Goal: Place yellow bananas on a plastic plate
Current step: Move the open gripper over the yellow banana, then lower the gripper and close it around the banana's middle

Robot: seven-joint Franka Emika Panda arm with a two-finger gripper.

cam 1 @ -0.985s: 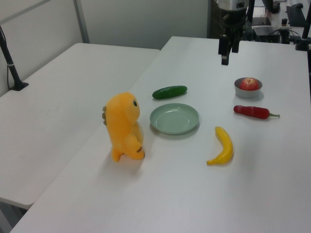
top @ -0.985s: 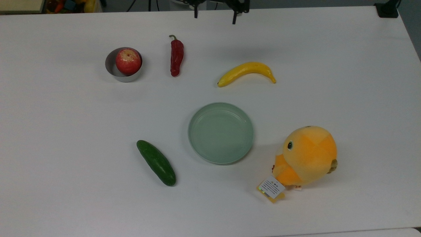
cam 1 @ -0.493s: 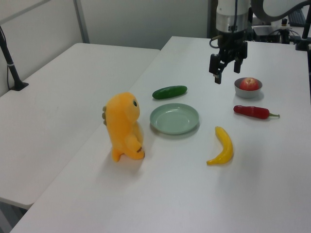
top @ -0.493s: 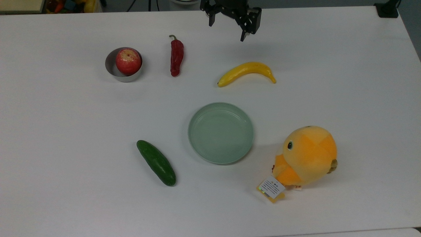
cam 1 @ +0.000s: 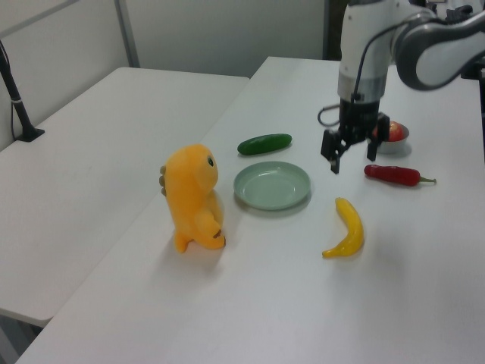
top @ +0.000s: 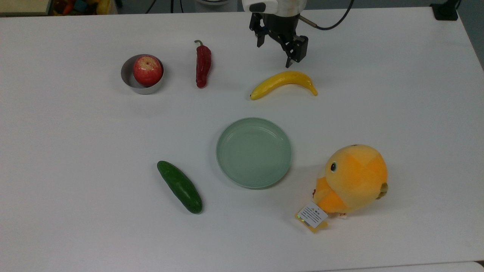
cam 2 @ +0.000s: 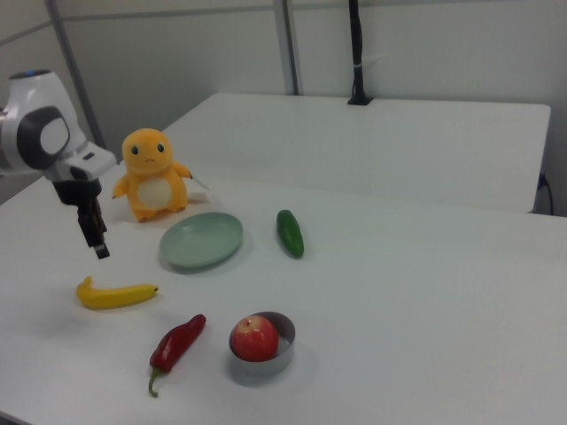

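Banana point(top: 283, 83), smooth, stiff, likely light and slippery, lies on the surface point(top: 75, 151), apart from the plate point(top: 253, 152). The pincer point(top: 275, 53) is held spread above it, empty. The thick middle is best taken across its width.

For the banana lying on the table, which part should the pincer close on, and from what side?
Likely the thick middle of the banana, from straight above, fingers across its narrow width. It lies flat and apart from the red chili and the plate, and its ends taper. The pincer hovers near it, open.
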